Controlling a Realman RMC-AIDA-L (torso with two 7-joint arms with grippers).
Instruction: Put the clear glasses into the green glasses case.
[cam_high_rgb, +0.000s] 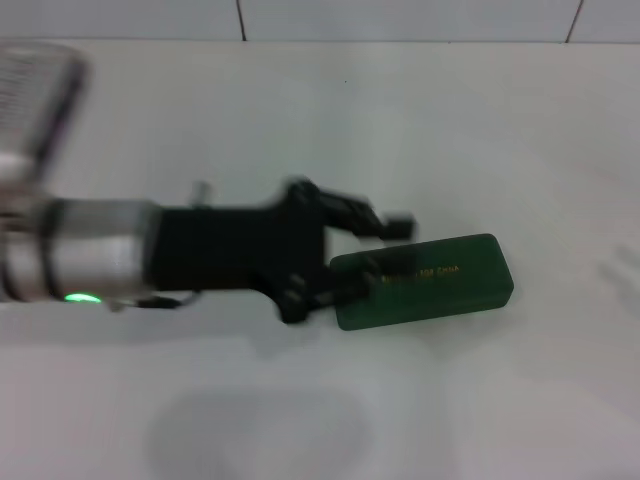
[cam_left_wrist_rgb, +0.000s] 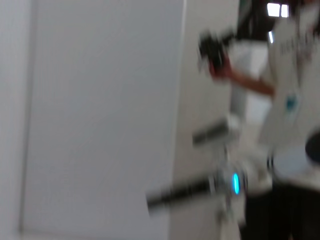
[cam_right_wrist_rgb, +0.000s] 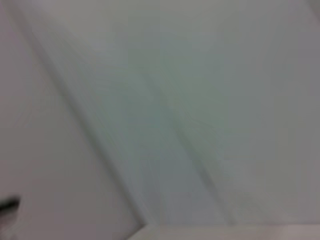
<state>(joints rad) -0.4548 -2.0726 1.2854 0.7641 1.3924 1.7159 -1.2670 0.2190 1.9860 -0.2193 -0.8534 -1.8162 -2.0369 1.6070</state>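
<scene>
**Inspector:** State the relation the next move depends on.

**Operator:** From the head view, my left claw (cam_high_rgb: 385, 255) reaches in from the left, level over the white worktop (cam_high_rgb: 450, 130). Its fingers stand apart, one above and one at the near end of the dark green flat rectangular hard case with rounded corners (cam_high_rgb: 425, 282). The case lies immediately to the claw's right, its long axis running left to right and tilted slightly up toward the right. The lower finger appears to overlap the case's left end; I cannot confirm contact.

**Inspector:** Is the case open? Anything in it?

**Operator:** The lid with gold lettering faces up and looks closed. I cannot see inside.

**Inspector:** And the clear glasses?

**Operator:** I see a faint trace at the worktop's far right edge, too indistinct to call. I cannot place the glasses.

**Inspector:** The right arm?

**Operator:** It is not visible in the head view; its wrist camera shows only pale surfaces. I judge the left arm far nearer the case.
</scene>
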